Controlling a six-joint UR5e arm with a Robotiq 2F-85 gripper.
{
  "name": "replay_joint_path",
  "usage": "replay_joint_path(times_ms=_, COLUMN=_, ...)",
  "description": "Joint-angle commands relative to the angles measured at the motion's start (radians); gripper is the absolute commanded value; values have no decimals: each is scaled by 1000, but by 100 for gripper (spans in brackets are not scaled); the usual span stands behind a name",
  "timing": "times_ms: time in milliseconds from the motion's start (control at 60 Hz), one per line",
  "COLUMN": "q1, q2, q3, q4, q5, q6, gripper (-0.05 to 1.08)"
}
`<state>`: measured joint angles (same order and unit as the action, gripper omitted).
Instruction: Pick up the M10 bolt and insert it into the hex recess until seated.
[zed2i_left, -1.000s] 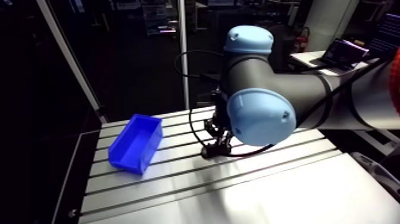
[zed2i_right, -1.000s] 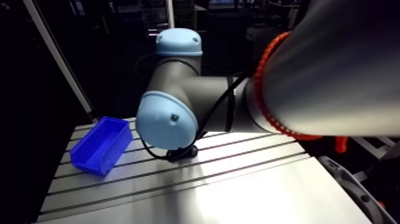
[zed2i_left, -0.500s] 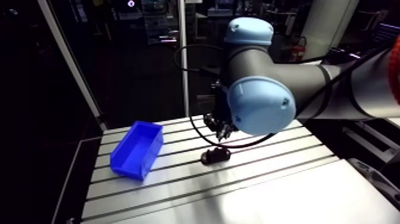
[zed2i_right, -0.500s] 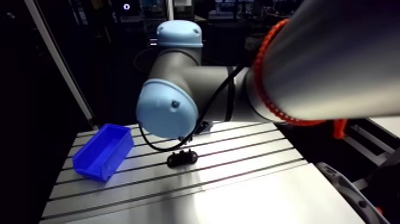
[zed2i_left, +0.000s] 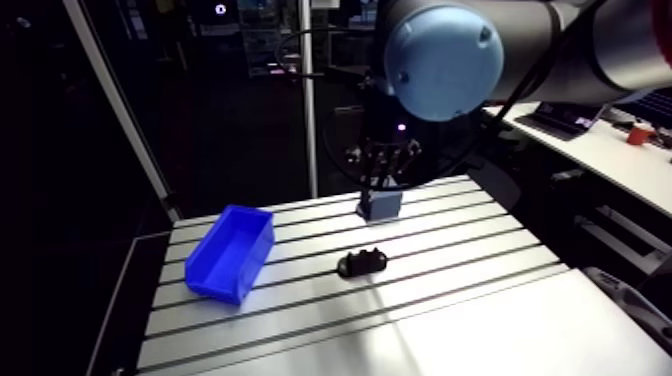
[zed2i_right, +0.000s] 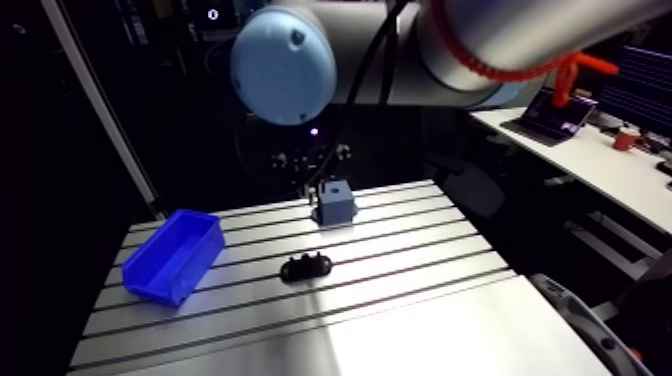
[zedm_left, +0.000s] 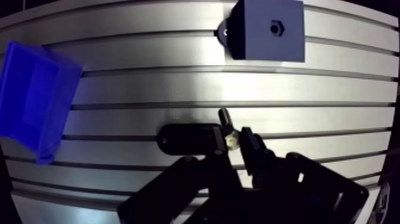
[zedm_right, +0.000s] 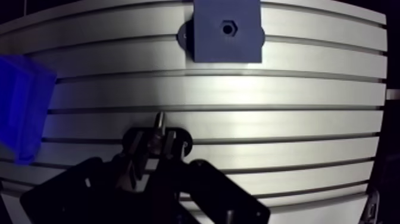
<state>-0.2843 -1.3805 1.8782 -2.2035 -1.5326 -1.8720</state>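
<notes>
In the wrist view my gripper (zedm_left: 233, 142) is shut on the M10 bolt (zedm_left: 227, 124). Its dark shank pokes out ahead of the fingertips. A grey block (zedm_left: 266, 31) with a small hex recess (zedm_left: 274, 27) in its top face lies well ahead of the gripper on the slotted table (zedm_left: 178, 83). Just under and beside the fingers (zedm_left: 252, 146) sits a black holder (zedm_left: 186, 138). In the arm view the gripper (zed2i_left: 384, 172) hangs just above the grey block (zed2i_left: 380, 205), with the black holder (zed2i_left: 362, 263) nearer the front.
A blue open bin (zed2i_left: 231, 250) stands on the table's left part, to the side of the black holder. The table's edge (zed2i_left: 150, 290) runs close behind the bin. Bare slotted surface (zed2i_left: 470, 300) lies in front and to the right.
The gripper has risen from the black holder and moved back toward the grey block. The arm's joint has lifted out of the way, uncovering the block; the camera shifted too.
</notes>
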Motion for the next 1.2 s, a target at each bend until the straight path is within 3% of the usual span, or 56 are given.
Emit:
replay_joint_path(times_ms=17, q1=-26, q2=19, q3=-176, q4=219, q5=-5, q6=-273, gripper=86)
replay_joint_path(times_ms=100, q1=-29, q2=42, q3=-231, q4=284, q5=-8, q6=-333, gripper=86)
replay_joint_path(times_ms=167, q1=-29, q2=62, q3=-268, q4=337, q5=-23, q6=-375, gripper=86)
replay_joint_path(times_ms=183, q1=-29, q2=70, q3=-283, q4=361, q5=-38, q6=-400, gripper=86)
replay_joint_path(times_ms=200, q1=-29, q2=70, q3=-283, q4=361, q5=-38, q6=-400, gripper=86)
replay_joint_path(times_ms=233, q1=-29, q2=87, q3=-301, q4=385, q5=-73, q6=-443, gripper=86)
replay_joint_path(times_ms=250, q1=-29, q2=87, q3=-301, q4=385, q5=-73, q6=-443, gripper=86)
replay_joint_path(times_ms=267, q1=-29, q2=93, q3=-306, q4=388, q5=-91, q6=-459, gripper=86)
replay_joint_path(times_ms=283, q1=-29, q2=93, q3=-306, q4=388, q5=-91, q6=-459, gripper=86)
replay_joint_path(times_ms=317, q1=-27, q2=103, q3=-312, q4=386, q5=-118, q6=-476, gripper=86)
replay_joint_path(times_ms=383, q1=-26, q2=115, q3=-321, q4=388, q5=-132, q6=-483, gripper=86)
replay_joint_path(times_ms=1200, q1=-24, q2=270, q3=-440, q4=363, q5=-142, q6=-511, gripper=88)
